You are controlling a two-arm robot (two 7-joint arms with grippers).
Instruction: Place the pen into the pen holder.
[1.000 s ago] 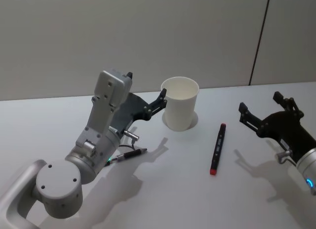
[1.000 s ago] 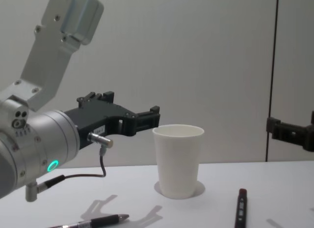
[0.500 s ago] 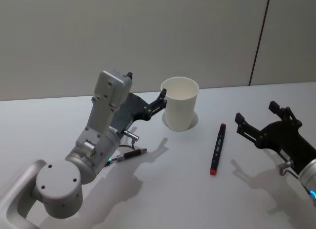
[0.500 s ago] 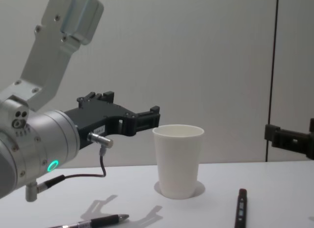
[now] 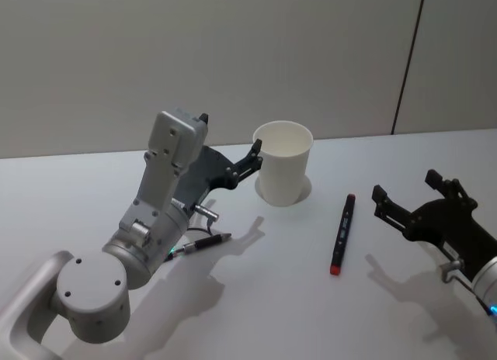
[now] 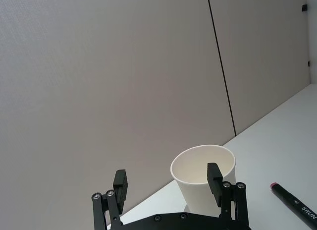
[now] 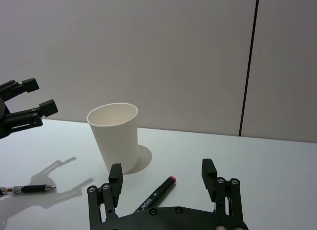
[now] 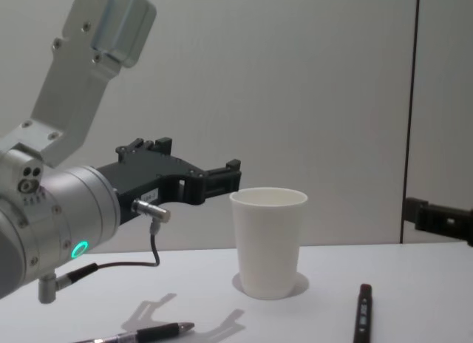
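Not started: pen (image 5: pixel 342 234) lies flat on surface (image 5: pixel 264 313) centre-right, apart from cup (image 5: pixel 283 172), w/ right hand (image 5: pixel 405 186) wide open & empty at lower right, left hand (image 6: pixel 167 180) open & empty by cup rim; grasp, lift & drop all left.

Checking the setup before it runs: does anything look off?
Nothing spilled or damaged; the pen holder stands upright. One oddity: two pens lie flat, a marker on its right, a thin pen on its left.
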